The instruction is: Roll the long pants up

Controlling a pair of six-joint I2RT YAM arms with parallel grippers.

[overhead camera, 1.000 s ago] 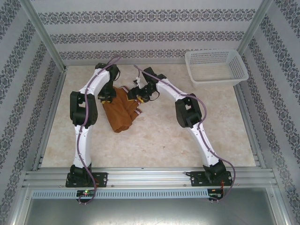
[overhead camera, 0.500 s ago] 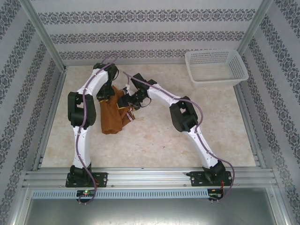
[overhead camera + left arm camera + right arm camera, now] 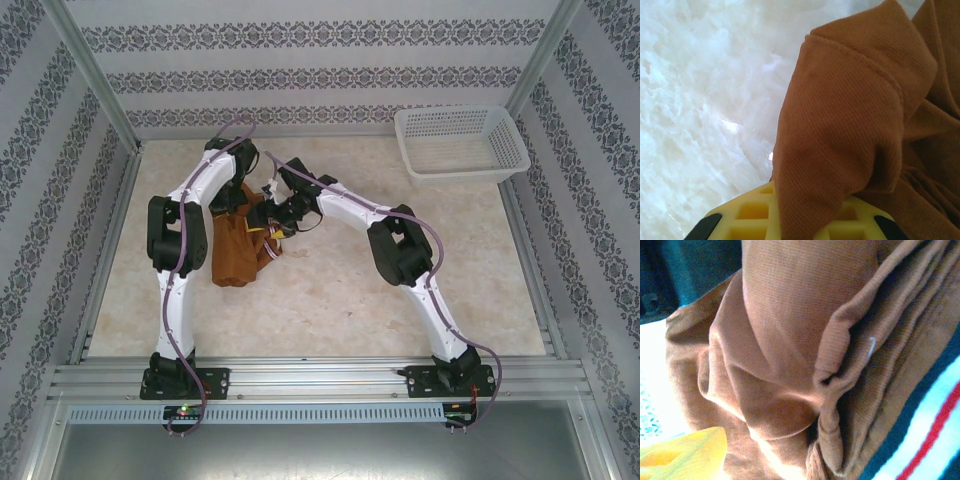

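From above, the long pants lie bunched in a narrow heap on the marble table, out toward 9 o'clock from its middle, between my two arms. The heap runs from about 12 to 6 o'clock, and its near end lies flat on the table.

My left gripper is over the 12 o'clock end of the heap. In the left wrist view, a thick fold of the rust-brown cloth comes up from between my yellow fingers and covers the gap between them. The jaws are drawn in close, pinching that fold. From there the fold leans toward 1 o'clock and shows a stitched seam along its upper edge, with more creased cloth at 3 to 5 o'clock. The pale table fills the side from 7 to 11 o'clock.

My right gripper is at the heap's 2 o'clock edge, right against the cloth. Its wrist camera sits so close that folds crowd the picture, with one yellow finger at 7 o'clock. Those jaws are wide open, and they hold nothing. At 5 o'clock a lighter striped lining shows, white with red and dark bands.

A white lattice basket stands in the table's 1 o'clock corner, well apart from the pants.
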